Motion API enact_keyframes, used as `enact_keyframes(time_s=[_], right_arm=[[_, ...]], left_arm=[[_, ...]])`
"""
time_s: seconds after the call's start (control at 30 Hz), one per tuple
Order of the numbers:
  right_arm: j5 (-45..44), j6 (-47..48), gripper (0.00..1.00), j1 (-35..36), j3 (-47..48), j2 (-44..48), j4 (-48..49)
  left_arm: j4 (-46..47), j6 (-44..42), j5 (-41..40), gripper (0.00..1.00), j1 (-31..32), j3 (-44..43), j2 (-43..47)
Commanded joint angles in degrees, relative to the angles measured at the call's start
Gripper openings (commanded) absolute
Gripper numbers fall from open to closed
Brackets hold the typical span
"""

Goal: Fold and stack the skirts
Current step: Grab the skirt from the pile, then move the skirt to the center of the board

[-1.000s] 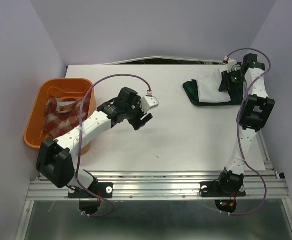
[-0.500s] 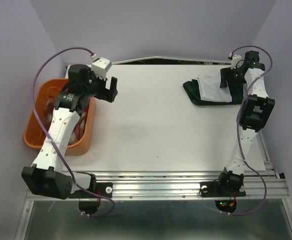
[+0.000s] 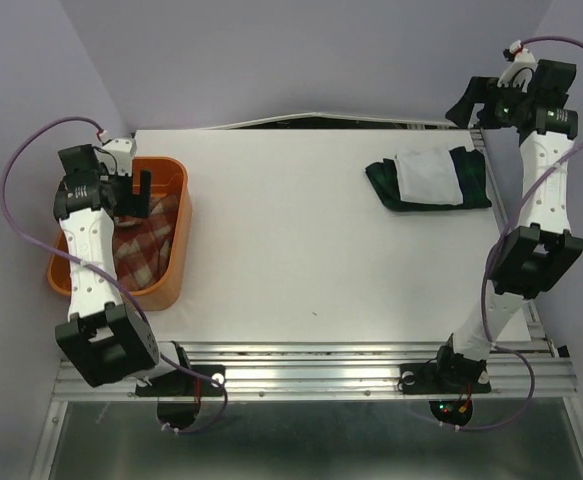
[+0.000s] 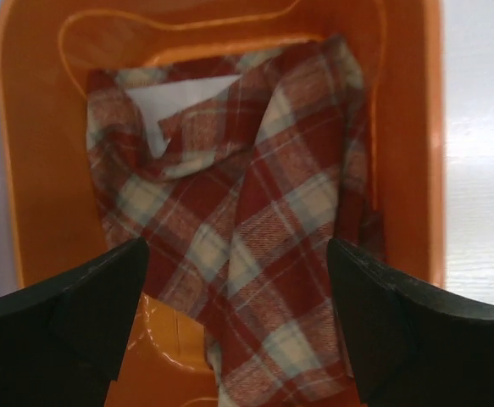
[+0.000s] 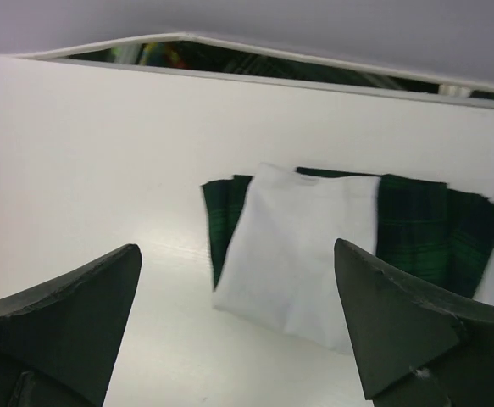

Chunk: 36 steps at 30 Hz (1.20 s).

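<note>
Red-tan plaid skirt (image 4: 255,237) crumpled in orange basket (image 4: 43,186); left fingers (image 4: 69,314), right fingers (image 5: 399,322) spread.

Orange basket (image 4: 43,170); red-tan plaid skirt (image 4: 263,237) (cream squares); plain white skirt (image 5: 297,254); dark green plaid skirt (image 5: 433,220); white table (image 3: 291,250).

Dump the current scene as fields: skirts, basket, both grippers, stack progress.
white skirt: folded, lying on the green plaid skirt
green plaid skirt: folded, flat on the table, far right, bottom of the stack
red-and-tan plaid skirt: crumpled, unfolded, inside the orange basket
orange basket: at the table's left edge
left gripper: open, empty, above the basket
right gripper: open, empty, raised clear of the stack
stack progress: two of three skirts stacked
</note>
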<state>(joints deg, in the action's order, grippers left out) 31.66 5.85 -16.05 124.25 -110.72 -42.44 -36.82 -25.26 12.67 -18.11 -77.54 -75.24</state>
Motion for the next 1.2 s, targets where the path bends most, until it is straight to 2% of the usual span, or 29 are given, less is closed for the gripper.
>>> enact_keyframes(time_s=[0.0,0.2,0.33,0.37,0.4,0.43,0.47,0.5,0.53,0.6,0.63,0.7,0.8,0.97,1.03,1.17], right_arm=[[13.6,-10.41,1.0,0.06,-8.3,2.34,3.4],[11.06,-3.48,1.0,0.06,-13.67,6.65,-1.06],[9.91,-0.4,1.0,0.06,-14.3,7.71,-6.24],[9.48,0.12,1.0,0.06,-14.21,7.8,-6.78],[9.39,0.22,1.0,0.06,-14.21,7.8,-7.04],[9.3,0.13,1.0,0.06,-14.21,7.8,-7.13],[9.3,0.04,1.0,0.06,-14.03,7.8,-7.22],[9.56,-0.13,1.0,0.06,-13.94,7.88,-7.14],[10.0,-0.39,1.0,0.06,-13.94,7.88,-7.14],[10.79,-0.31,1.0,0.06,-13.94,7.88,-7.13],[11.23,-0.22,1.0,0.06,-14.03,7.97,-7.14],[11.93,-0.13,1.0,0.06,-14.21,7.8,-7.31],[13.07,0.66,1.0,0.06,-14.21,7.62,-8.36],[14.65,0.75,1.0,0.06,-14.21,7.44,-8.89],[14.92,0.31,1.0,0.06,-14.03,7.44,-8.72],[16.15,-0.22,1.0,0.06,-13.59,7.27,-8.54]], left_arm=[[0.42,-4.63,2.71,0.98,-3.24,3.44,-7.11],[4.12,-4.01,7.81,0.98,-3.6,6.96,-17.64],[7.71,-2.26,6.94,0.98,-3.6,10.11,-23.18],[8.16,-1.65,6.76,0.93,-3.69,10.56,-23.72],[8.34,-1.64,6.58,0.79,-3.69,11.09,-24.33],[8.43,-1.46,6.84,0.79,-3.69,11.18,-24.25],[8.52,-1.2,7.02,0.63,-3.78,11.18,-23.73],[8.43,-1.11,7.37,0.55,-3.78,11.01,-22.85],[7.82,-1.11,7.72,0.37,-3.86,10.13,-20.49],[6.85,-1.9,8.95,0.22,-3.86,7.51,-15.5],[6.15,-2.16,9.39,0.12,-3.86,6.36,-13.46],[5.88,-1.99,9.92,0.01,-3.86,3.55,-9.68],[6.05,0.55,11.14,0.0,-3.86,-7.06,-3.09],[9.3,4.59,17.29,0.0,-2.99,-20.09,0.53],[10.88,6.7,19.23,0.0,-0.62,-26.74,0.1],[17.62,10.48,28.54,0.0,4.56,-32.15,-0.08]])
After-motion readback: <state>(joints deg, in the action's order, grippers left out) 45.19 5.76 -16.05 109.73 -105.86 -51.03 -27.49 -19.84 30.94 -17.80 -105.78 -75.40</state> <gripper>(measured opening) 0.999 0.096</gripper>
